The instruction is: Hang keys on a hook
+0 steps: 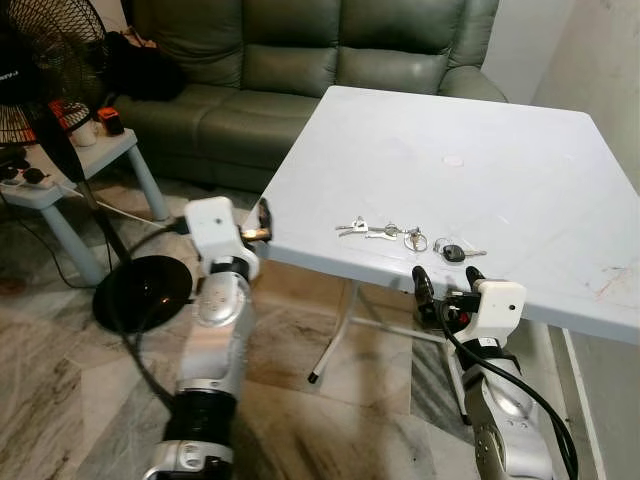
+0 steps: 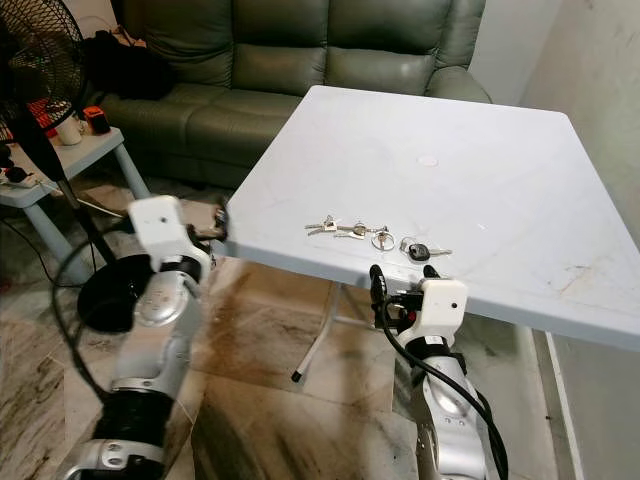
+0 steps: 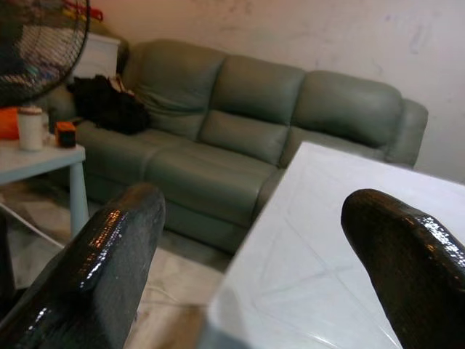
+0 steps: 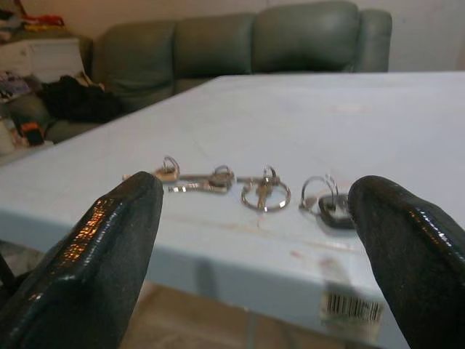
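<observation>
The bunch of small silver keys on rings with one black-headed key lies flat on the white square plastic bench, close to the near edge, so it is easy to reach from the front. The right pincer waits just above that edge, right in front of the keys, with its two black fingers wide apart and nothing between them, so it looks ready to go in and grab. The left pincer sits by the bench's left corner, open too and holding nothing, well apart from the keys. Behind the bench is a green leather sofa. I cannot see any hook here, so the keys still need picking up first
</observation>
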